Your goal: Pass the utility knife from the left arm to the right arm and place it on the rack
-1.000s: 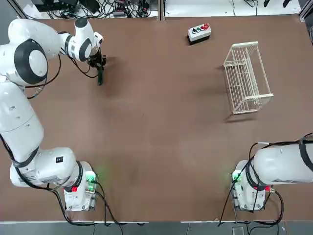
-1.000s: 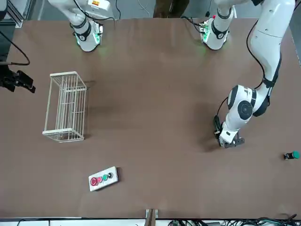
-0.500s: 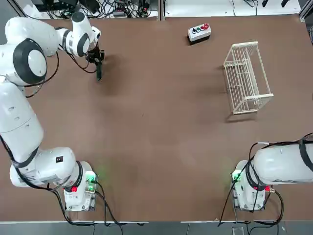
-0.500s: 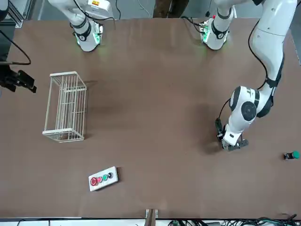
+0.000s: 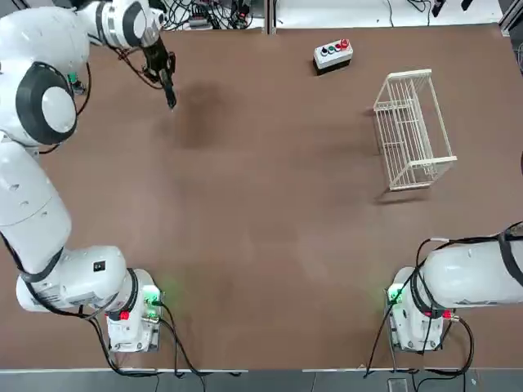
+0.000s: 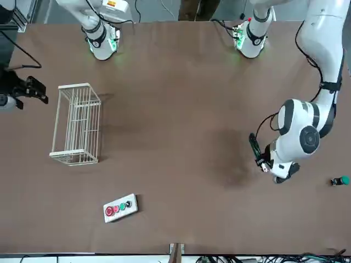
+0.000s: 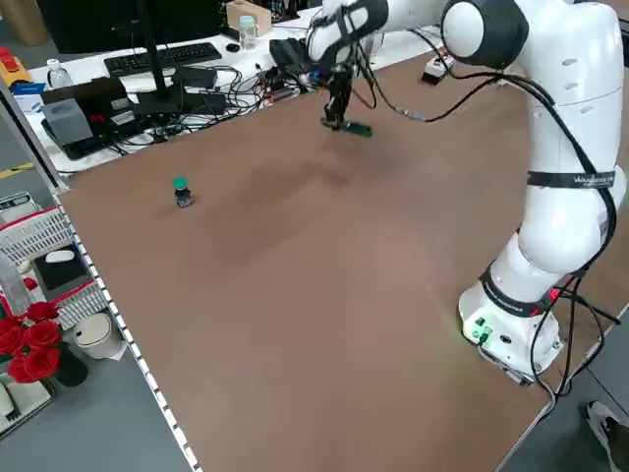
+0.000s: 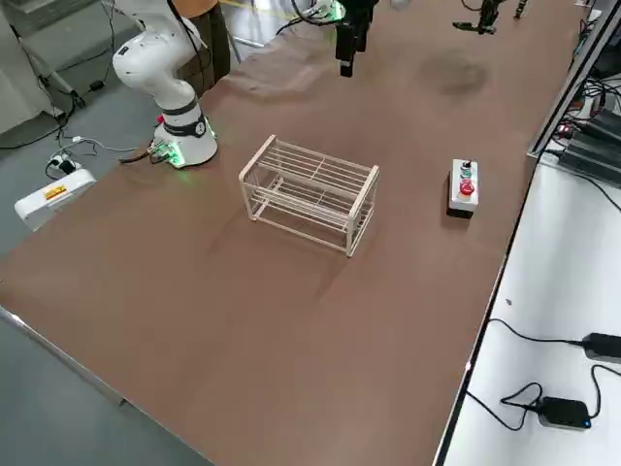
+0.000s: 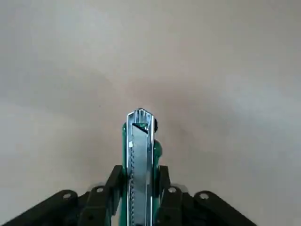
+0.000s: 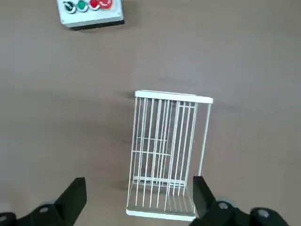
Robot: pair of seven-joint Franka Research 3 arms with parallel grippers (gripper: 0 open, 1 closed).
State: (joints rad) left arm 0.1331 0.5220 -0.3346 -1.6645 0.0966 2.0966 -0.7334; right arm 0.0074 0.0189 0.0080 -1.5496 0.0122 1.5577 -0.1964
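A small grey box with red, green and black buttons [image 5: 333, 54] is sitting near the far edge of the brown table [image 5: 261, 245]. A tiny green-capped object [image 6: 340, 181] is standing upright near the table's side edge. Black cables [image 5: 204, 12], a black keyboard [image 7: 162, 59] and red artificial flowers [image 7: 34, 339] are lying beyond the table.

Two white jointed arms, the left arm [image 5: 33, 196] and the right arm [image 5: 470, 273], carry black joint rings. Black cables trail along them. Green and red lights glow at their round bases.
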